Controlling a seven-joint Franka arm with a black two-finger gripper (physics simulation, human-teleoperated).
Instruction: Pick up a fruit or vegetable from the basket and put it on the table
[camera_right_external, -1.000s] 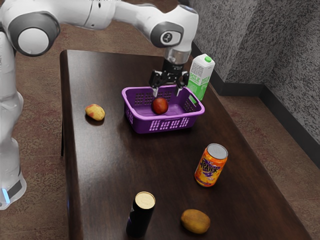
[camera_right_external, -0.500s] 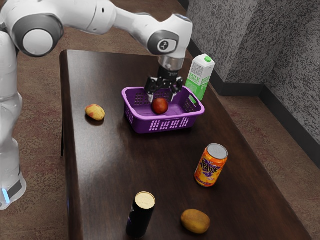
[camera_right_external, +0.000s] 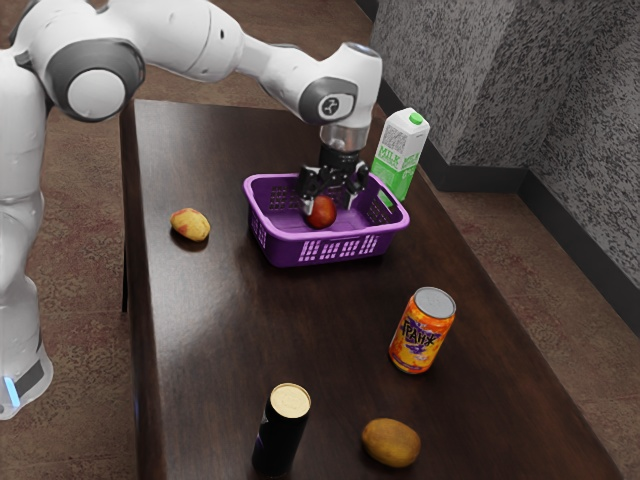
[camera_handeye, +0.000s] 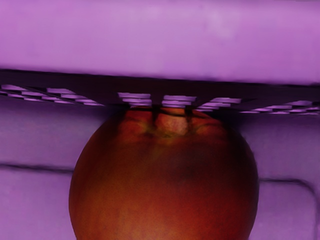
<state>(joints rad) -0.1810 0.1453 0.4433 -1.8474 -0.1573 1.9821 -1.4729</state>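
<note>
Red fruit (camera_right_external: 321, 214) is seen in purple basket (camera_right_external: 318, 237). Gripper (camera_right_external: 328, 207) is held low over it, w/ fingers spread. Milk (camera_right_external: 398, 158) is stood beside basket. On table (camera_right_external: 220, 330), yellow fruit (camera_right_external: 190, 225), orange can (camera_right_external: 422, 332), blk can (camera_right_external: 281, 430) & brown fruit (camera_right_external: 391, 442) are seen, spaced apart, o/s basket.

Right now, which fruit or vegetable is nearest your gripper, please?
The round red one in the purple basket; the yellow one and brown one lie outside.
</note>
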